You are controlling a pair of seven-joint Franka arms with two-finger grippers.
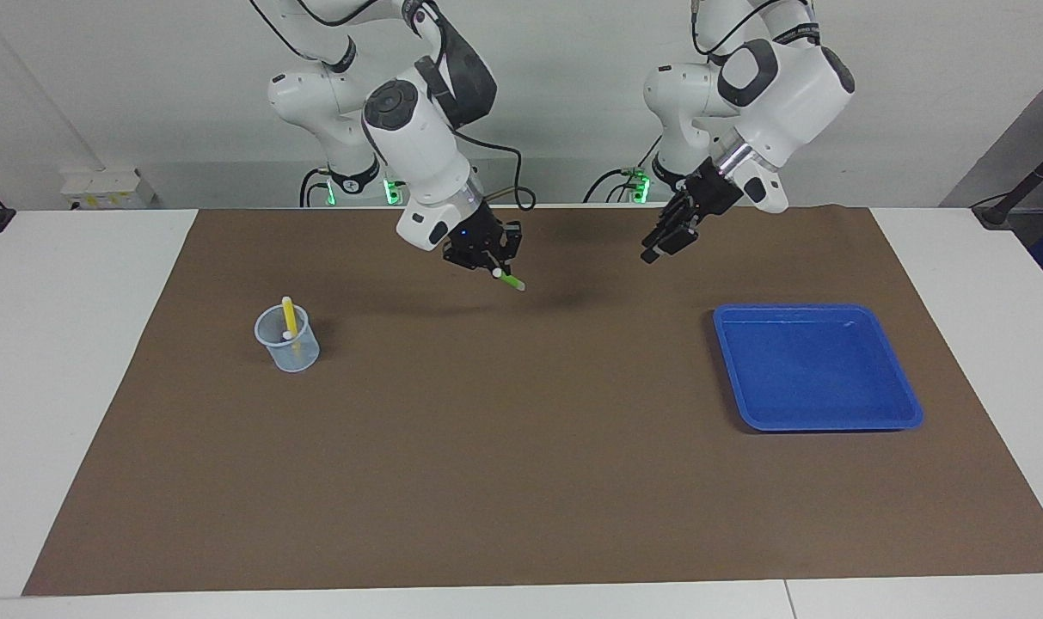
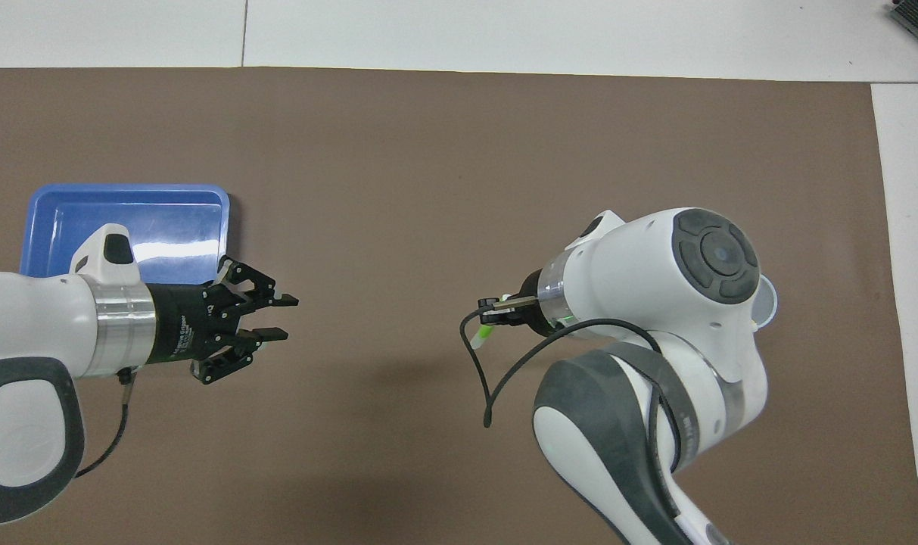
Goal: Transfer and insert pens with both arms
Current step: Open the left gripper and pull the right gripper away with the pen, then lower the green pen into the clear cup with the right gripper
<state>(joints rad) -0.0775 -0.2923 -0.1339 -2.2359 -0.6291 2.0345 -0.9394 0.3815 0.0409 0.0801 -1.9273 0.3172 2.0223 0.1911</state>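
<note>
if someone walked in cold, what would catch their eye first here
Likely the right gripper, up over the brown mat with the bright green pen in its jaws. Next, the yellow pen upright in the clear cup, and the blue tray toward the left arm's end.

The brown mat (image 1: 521, 481) across the middle of the frame looks matt and flat, like paper or thin felt. At lower right of the facing view the blue tray (image 1: 904, 404) is glossy smooth plastic, catching white glare. At left the cup (image 1: 302, 354) is clear, faintly bluish plastic. The yellow pen (image 1: 288, 315) in it has a smooth sheen. The arm shells (image 2: 648, 265) are glossy white plastic, with a brushed metal ring (image 2: 118, 325) at the wrist
</note>
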